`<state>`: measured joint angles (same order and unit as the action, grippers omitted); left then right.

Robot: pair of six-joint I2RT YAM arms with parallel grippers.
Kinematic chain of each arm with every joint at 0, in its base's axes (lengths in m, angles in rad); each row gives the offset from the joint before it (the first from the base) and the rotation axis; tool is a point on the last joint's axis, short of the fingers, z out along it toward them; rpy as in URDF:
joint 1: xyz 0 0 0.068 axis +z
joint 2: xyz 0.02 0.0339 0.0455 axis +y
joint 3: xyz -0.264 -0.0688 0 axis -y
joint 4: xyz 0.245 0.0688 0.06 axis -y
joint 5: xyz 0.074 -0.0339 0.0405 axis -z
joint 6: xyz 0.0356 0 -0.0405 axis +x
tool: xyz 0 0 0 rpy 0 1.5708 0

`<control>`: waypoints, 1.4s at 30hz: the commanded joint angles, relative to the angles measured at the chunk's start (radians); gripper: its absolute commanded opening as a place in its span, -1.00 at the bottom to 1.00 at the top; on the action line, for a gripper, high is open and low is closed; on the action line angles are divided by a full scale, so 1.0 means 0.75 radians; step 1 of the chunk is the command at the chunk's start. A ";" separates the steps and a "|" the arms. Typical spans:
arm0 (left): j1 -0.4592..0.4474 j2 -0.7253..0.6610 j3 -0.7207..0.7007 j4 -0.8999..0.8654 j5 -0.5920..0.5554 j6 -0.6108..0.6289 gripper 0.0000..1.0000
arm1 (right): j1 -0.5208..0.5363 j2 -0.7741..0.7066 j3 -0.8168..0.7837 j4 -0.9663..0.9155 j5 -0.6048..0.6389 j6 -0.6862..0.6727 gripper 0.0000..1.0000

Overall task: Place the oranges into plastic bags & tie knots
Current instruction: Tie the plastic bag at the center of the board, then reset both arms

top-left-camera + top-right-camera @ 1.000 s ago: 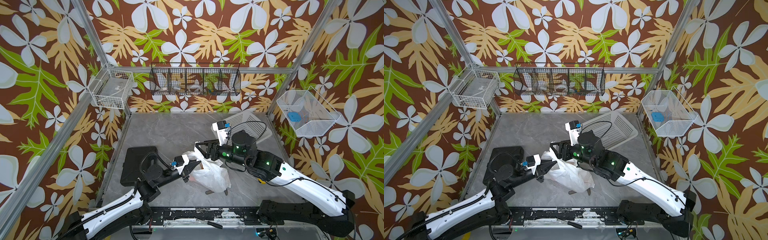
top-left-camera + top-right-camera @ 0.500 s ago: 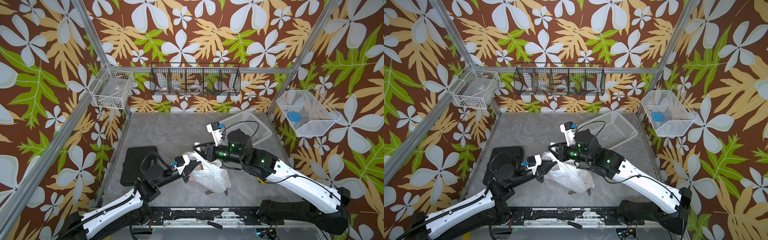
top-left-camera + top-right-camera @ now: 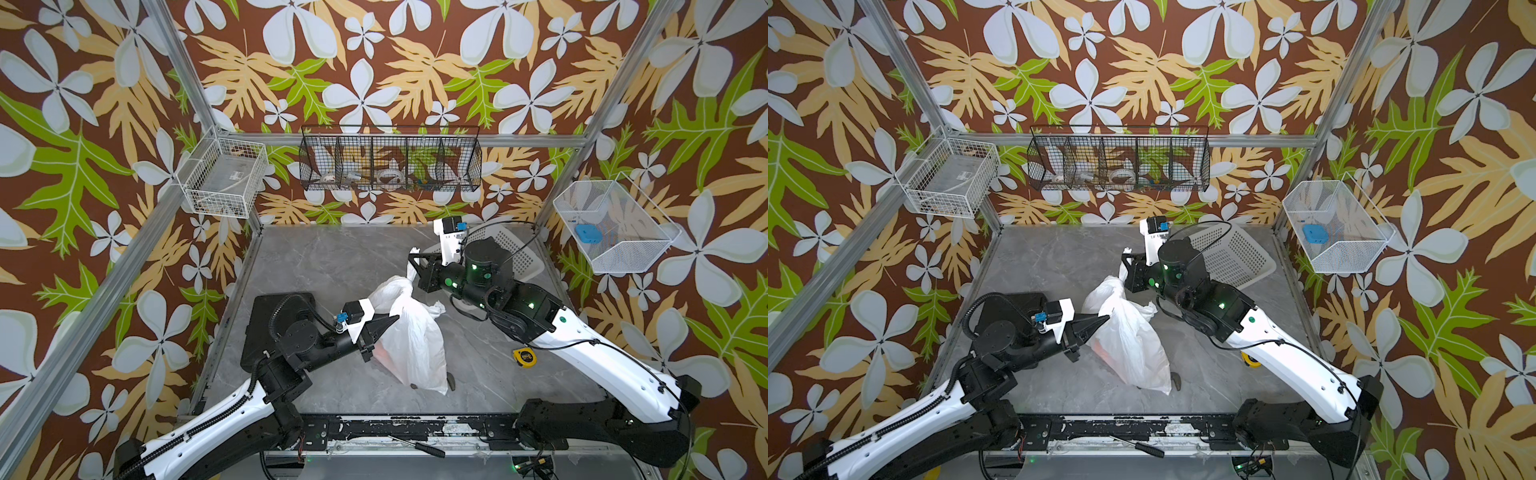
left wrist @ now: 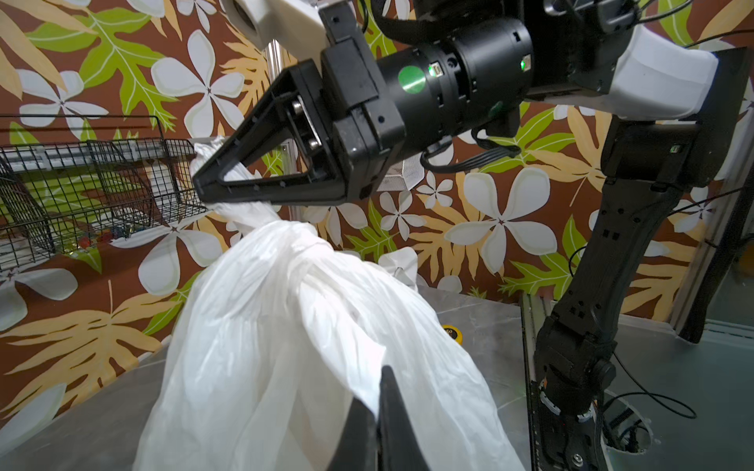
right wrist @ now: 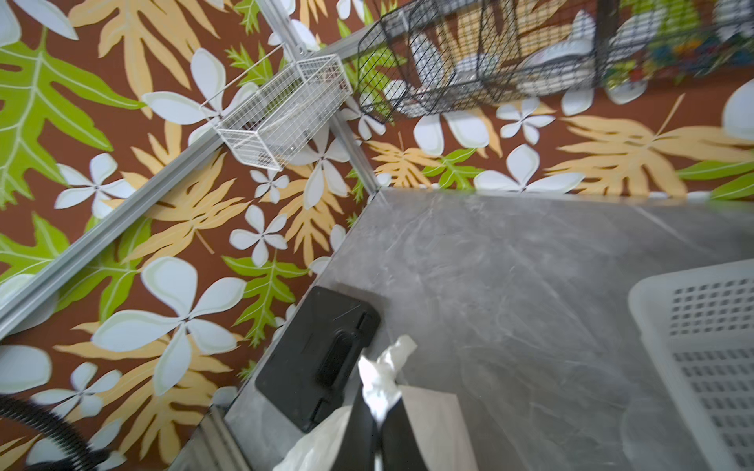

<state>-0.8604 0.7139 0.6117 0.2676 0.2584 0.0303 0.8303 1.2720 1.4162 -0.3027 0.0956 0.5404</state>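
Desk point(image 3: 332, 266) lay bare 10 to 12 o'clock; basket point(image 3: 515, 253) at 2. Plastic bag point(image 3: 415, 345), centre, white, crinkled, orange-tinted; left fingers point(image 3: 384, 325) pinched its side, right fingers point(image 4: 265, 192) its twisted handle.

On counter point(image 3: 324, 266), centre: bag point(image 3: 415, 345). Left end effector point(image 3: 395, 319) at bag's left side. Right end effector point(image 3: 412, 258) behind bag, on its neck. Basket point(image 3: 517, 255) back right. Pad point(image 3: 266, 316) left of bag. Tape measure point(image 3: 523, 357) right of bag.
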 commanded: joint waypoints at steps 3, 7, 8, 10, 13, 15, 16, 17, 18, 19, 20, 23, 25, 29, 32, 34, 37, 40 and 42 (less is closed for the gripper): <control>-0.001 0.022 0.091 -0.336 -0.042 -0.034 -1.00 | -0.116 0.023 0.033 0.061 0.215 -0.162 -1.00; -0.001 -0.009 0.041 -0.374 -0.093 -0.097 -1.00 | -0.255 0.042 -0.013 0.078 0.272 -0.197 -1.00; -0.001 -0.018 0.018 -0.375 -0.121 -0.116 -1.00 | -0.291 0.043 -0.027 0.084 0.277 -0.196 -1.00; -0.001 -0.033 -0.031 -0.387 -0.179 -0.164 -1.00 | -0.369 0.047 -0.057 0.115 0.249 -0.195 -1.00; -0.001 -0.041 -0.091 -0.404 -0.242 -0.214 -1.00 | -0.477 0.072 -0.083 0.139 0.218 -0.191 -1.00; 0.001 -0.041 -0.130 -0.408 -0.287 -0.250 -1.00 | -0.543 0.097 -0.095 0.151 0.190 -0.183 -1.00; -0.002 -0.042 -0.145 -0.416 -0.316 -0.265 -1.00 | -0.575 0.114 -0.102 0.156 0.167 -0.178 -1.00; -0.002 -0.044 -0.159 -0.416 -0.337 -0.274 -1.00 | -0.591 0.127 -0.103 0.151 0.157 -0.175 -1.00; -0.001 -0.048 -0.177 -0.411 -0.345 -0.281 -1.00 | -0.604 0.143 -0.104 0.143 0.147 -0.176 -1.00; 0.000 -0.053 -0.192 -0.396 -0.354 -0.284 -1.00 | -0.604 0.153 -0.107 0.144 0.140 -0.183 -1.00; 0.001 -0.058 -0.206 -0.369 -0.387 -0.294 -1.00 | -0.605 0.159 -0.117 0.156 0.110 -0.194 -1.00; 0.000 -0.068 -0.247 -0.212 -0.488 -0.296 0.23 | -0.593 0.131 -0.194 0.283 -0.106 -0.229 0.43; 0.021 -0.076 -0.289 -0.040 -0.580 -0.274 1.00 | -0.594 0.066 -0.292 0.392 -0.101 -0.220 0.99; 0.310 -0.042 -0.350 0.189 -0.666 -0.357 1.00 | -0.623 -0.125 -0.538 0.573 0.121 -0.318 0.99; 0.510 -0.046 -0.430 0.313 -0.797 -0.359 1.00 | -0.644 -0.292 -0.800 0.685 0.410 -0.333 0.99; 0.571 -0.029 -0.476 0.338 -1.007 -0.279 1.00 | -0.666 -0.424 -1.013 0.787 0.622 -0.367 0.99; 0.619 0.000 -0.553 0.369 -1.257 -0.217 1.00 | -0.710 -0.524 -1.313 0.930 0.767 -0.462 0.99; 0.631 0.036 -0.671 0.482 -1.376 -0.160 1.00 | -0.754 -0.570 -1.502 0.934 0.750 -0.518 0.99; 0.652 0.067 -0.746 0.579 -1.377 -0.170 1.00 | -0.766 -0.584 -1.646 1.082 0.727 -0.568 1.00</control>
<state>-0.3851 0.7471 0.0925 0.5552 -0.6582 -0.1249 0.2638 0.8467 0.2703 0.3439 0.5919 0.1898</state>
